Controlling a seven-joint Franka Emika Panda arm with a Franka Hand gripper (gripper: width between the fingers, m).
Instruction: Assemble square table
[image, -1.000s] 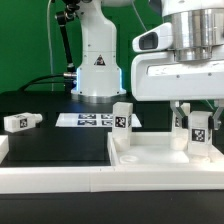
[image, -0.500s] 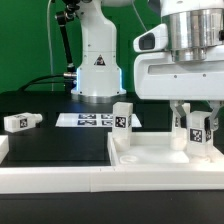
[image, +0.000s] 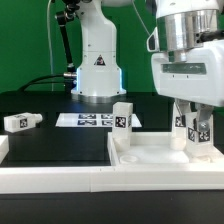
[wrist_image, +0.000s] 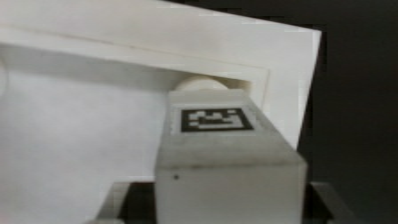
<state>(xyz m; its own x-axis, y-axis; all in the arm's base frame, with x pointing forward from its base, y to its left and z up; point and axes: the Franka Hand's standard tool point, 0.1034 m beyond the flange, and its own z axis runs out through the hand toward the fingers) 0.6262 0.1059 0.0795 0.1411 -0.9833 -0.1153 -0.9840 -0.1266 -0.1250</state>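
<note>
Gripping 1 white leg (image: 198, 130) from above, the gripper (image: 197, 138) has its 2 fingers closed against the leg's sides. That leg stands upright on the square white tabletop (image: 150, 160), at the corner on the exterior view's right. Its tag (wrist_image: 214, 120) faces the wrist camera. A 2nd leg (image: 122, 122) stands upright near the tabletop's corner on the exterior view's left. A 3rd leg (image: 20, 121) lies loose on the black table (image: 60, 150), on the exterior view's left of the marker board (image: 88, 120).
</note>
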